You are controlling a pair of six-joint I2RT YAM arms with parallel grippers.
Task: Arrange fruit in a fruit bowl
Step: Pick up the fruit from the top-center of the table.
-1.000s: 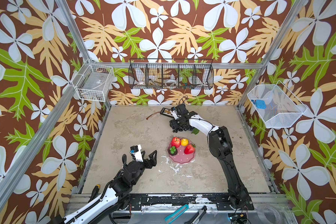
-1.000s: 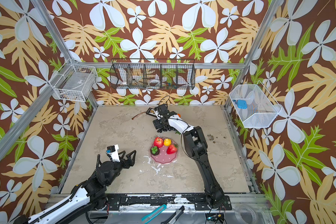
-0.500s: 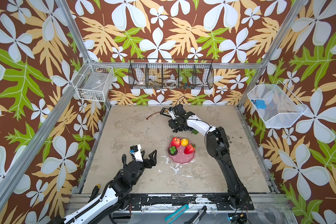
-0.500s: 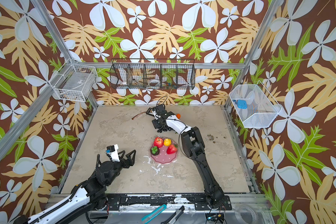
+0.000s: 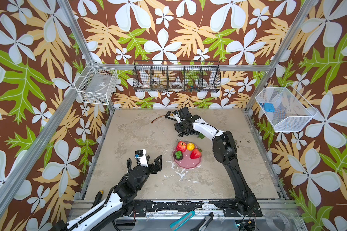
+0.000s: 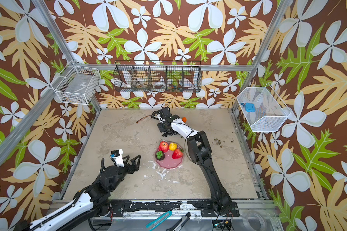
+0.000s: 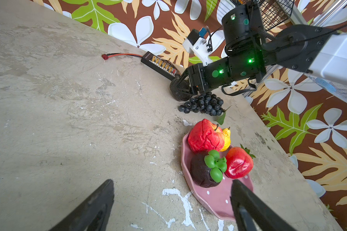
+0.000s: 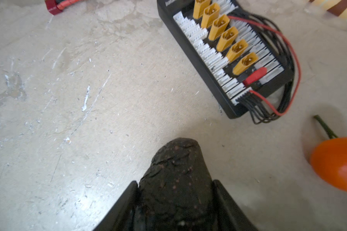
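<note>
My right jaws pinch the bumpy dark avocado (image 8: 176, 180) at the back of the desk (image 5: 144, 130), my left jaws hang wide open, and I fear it slips out before the pink bowl (image 5: 188, 164)

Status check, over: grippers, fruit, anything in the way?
Left gripper open near the bowl. Right gripper shut on the avocado, back of table. On the table: grapes, orange. The grapes lie between avocado and bowl.

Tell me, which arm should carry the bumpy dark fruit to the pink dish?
Right. The right hand clasps the bumpy dark avocado-like fruit from both sides; the left hand hangs open beside the pink dotted dish.
</note>
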